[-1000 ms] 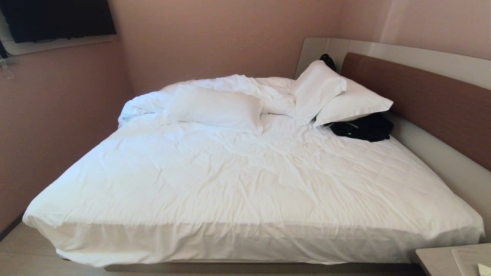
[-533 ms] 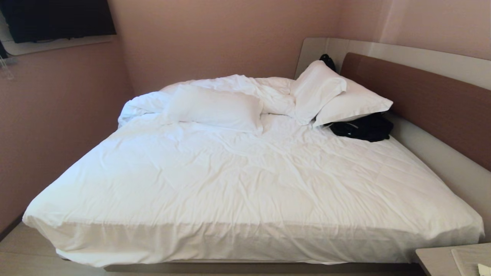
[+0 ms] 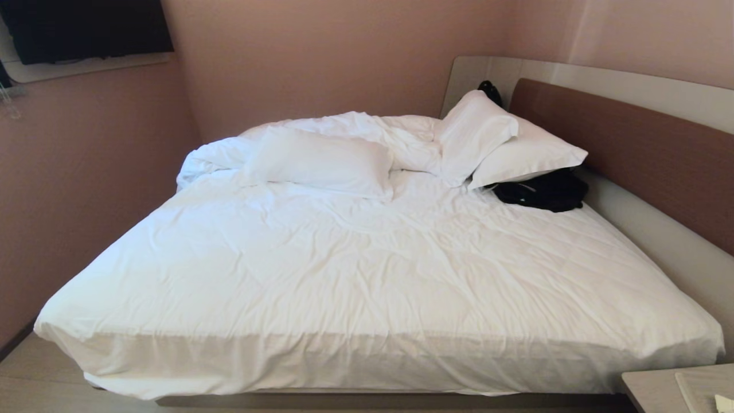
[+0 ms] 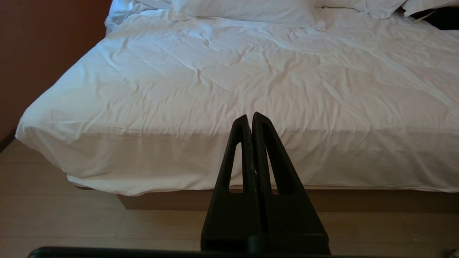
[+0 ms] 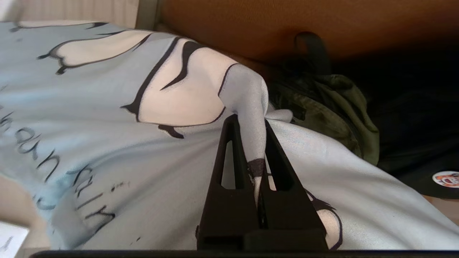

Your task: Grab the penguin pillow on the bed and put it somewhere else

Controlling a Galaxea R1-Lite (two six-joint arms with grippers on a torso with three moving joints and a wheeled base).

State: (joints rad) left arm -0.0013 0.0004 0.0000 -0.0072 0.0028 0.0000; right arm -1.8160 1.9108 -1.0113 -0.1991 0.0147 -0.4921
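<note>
The penguin pillow (image 5: pixel 107 143) looks soft, light and slack, so we judge a pinched fold the best hold. Our right claw (image 5: pixel 251 123) is clamped on a ridge of its pale blue cover, off the bed (image 3: pixel 367 269), beside a green bag (image 5: pixel 330 111) whose contents we cannot see. Our left claw (image 4: pixel 251 118), pressed closed and empty, hangs before the bed.

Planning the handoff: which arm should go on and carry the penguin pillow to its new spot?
The right. The right gripper is already shut on a fold of the penguin pillow; the left gripper is shut, empty, off the bed.
</note>
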